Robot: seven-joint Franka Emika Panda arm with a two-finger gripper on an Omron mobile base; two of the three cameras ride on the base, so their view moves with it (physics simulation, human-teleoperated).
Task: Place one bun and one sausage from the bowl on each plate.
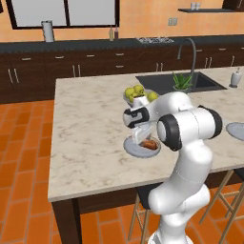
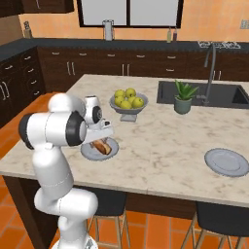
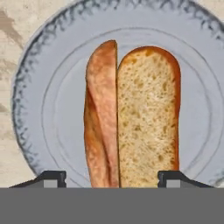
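While the gripper [image 3: 112, 177] hangs with jaws apart over the near plate [image 3: 39, 109], bun [image 3: 146, 118] and sausage [image 3: 101, 113] lie touching on it. Beyond stands what looks like a fruit bowl [image 2: 128, 108]; a second plate [image 2: 226, 162] sits well apart.

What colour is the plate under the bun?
Pale grey-blue plate beneath the bun, clearest in the hand view.

You are looking straight down on a round, pale grey-blue plate with a raised rim [image 3: 30, 100] resting on a beige marbled counter [image 3: 11, 39]. On it, an oblong golden-brown bun [image 3: 146, 118] lies lengthwise, touching a slim pinkish-red sausage [image 3: 101, 113]. The gripper [image 3: 112, 178] hangs above them, its dark fingertips [image 3: 53, 177] spread on either side of the pair.
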